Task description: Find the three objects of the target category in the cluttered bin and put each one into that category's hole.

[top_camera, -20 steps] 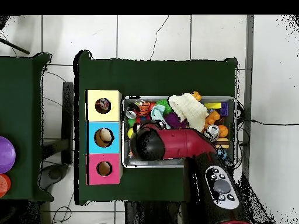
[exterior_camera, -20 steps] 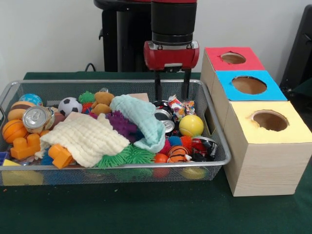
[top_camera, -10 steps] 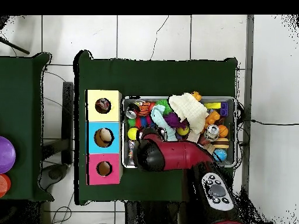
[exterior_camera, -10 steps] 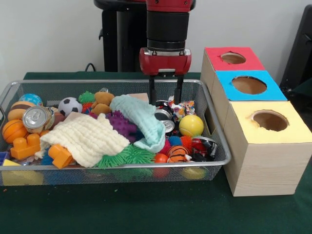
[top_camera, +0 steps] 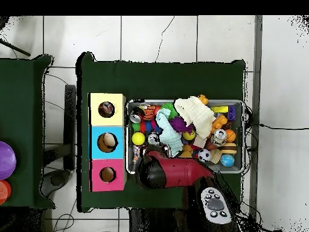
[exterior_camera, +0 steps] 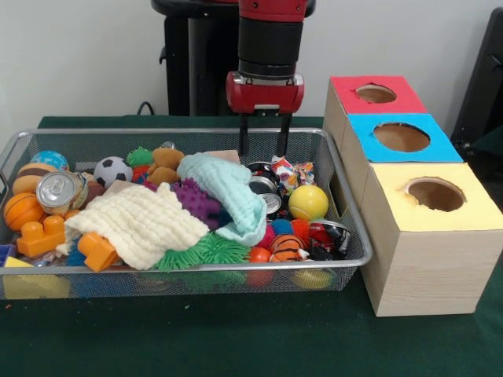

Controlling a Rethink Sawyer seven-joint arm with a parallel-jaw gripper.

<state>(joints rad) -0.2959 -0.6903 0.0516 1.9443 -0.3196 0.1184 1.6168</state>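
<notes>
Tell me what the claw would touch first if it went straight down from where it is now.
Probably the far rim of the wire mesh bin, or the cans just inside it; depth is unclear. The open claw hangs empty.

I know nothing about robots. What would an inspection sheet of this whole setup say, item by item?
Surface: dark green table cover.
Job's things: wire bin full of toys; wooden box with red hole, blue hole, yellow hole.
Clutter: cream cloth, mint cloth, yellow ball, soccer ball, soda can, orange blocks.
Pincer: pincer open, empty, above the bin's far edge.
Cables: black cable behind the bin.
Surroundings: tiled floor; second green table with a purple object.
</notes>
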